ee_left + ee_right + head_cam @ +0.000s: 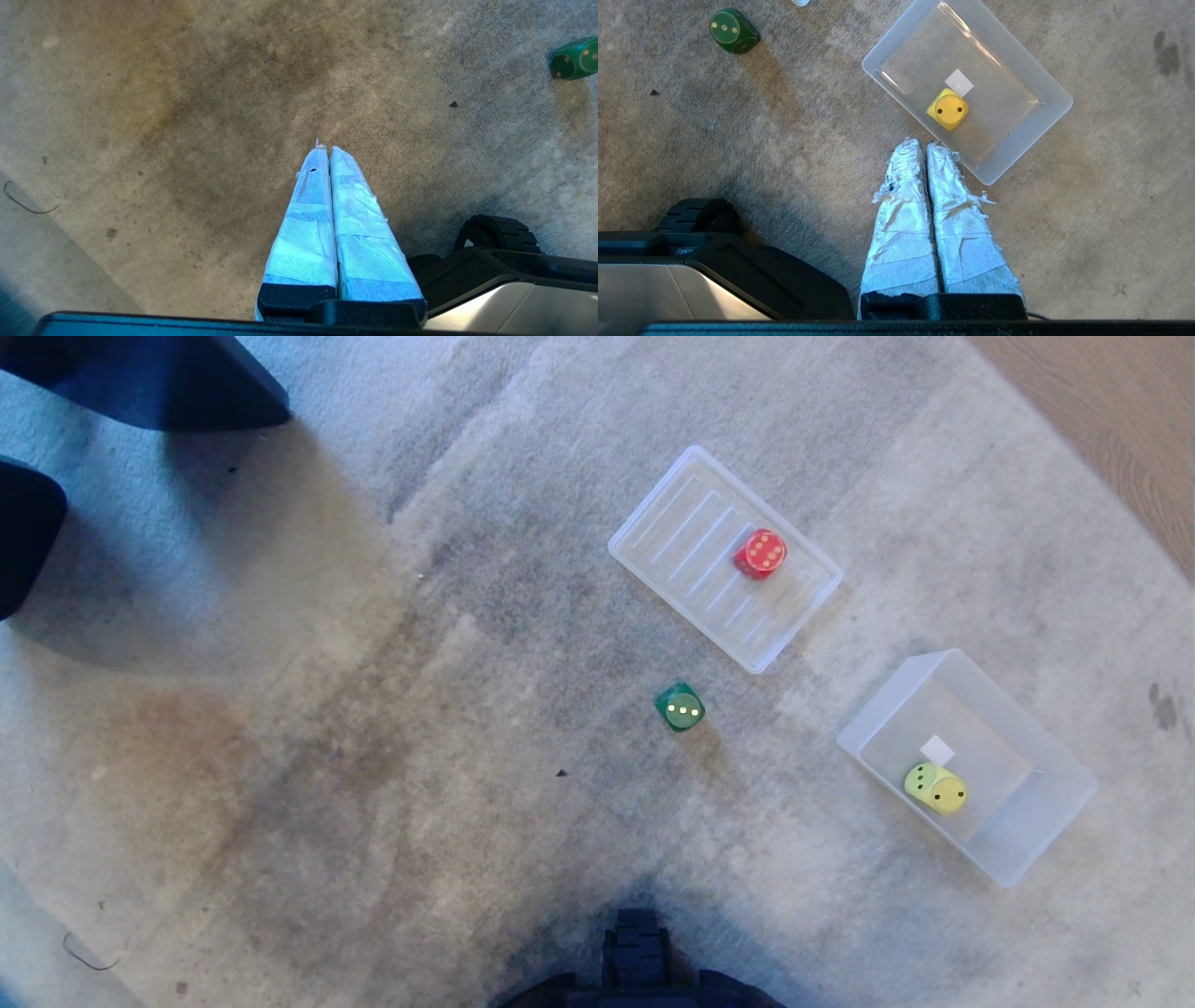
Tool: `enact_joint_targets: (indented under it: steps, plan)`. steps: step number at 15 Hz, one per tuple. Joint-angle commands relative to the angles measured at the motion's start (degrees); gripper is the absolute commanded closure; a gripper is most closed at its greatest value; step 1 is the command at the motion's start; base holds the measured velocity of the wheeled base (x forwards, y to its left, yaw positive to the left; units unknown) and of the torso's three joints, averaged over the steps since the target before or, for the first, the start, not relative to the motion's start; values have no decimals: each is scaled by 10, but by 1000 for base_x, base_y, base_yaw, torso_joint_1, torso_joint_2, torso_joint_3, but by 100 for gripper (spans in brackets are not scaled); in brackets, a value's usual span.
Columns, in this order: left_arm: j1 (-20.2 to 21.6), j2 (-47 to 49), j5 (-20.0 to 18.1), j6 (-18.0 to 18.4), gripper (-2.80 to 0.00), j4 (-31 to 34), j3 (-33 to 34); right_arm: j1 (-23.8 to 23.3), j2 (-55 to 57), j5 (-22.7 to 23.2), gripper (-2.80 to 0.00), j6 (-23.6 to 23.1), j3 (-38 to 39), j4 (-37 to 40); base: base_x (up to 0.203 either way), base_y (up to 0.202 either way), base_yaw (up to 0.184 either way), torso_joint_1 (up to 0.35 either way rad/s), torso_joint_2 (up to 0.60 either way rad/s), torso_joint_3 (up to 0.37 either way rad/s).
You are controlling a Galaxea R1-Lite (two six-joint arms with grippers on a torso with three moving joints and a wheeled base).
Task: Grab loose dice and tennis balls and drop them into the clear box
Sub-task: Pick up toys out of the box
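Yellow die [936, 789] in clear box [1055, 761], red die [760, 553] seemingly on ribbed tray [672, 537], both claws [329, 149] [923, 143] clenched, empty

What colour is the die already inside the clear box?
Yellow die with dark pips, lying in the clear box; the right wrist view shows it best.

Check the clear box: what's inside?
The clear box holds one yellow die and a small white square on its floor. No tennis balls in it. Nothing hides its inside.
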Motion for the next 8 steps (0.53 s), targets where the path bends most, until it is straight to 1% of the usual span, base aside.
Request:
enact_joint_targets:
  steps: [1,4,8]
  plan:
    - [0,0,2,-4,0,0,0,0,2,0,0,0,18,0,0,0,0,0,0,0]
    - [0,0,6,-21,0,-1,0,0,2,0,0,0,18,0,0,0,0,0,0,0]
    - [0,0,-1,-11,0,-1,0,1,2,0,0,0,18,0,0,0,0,0,0,0]
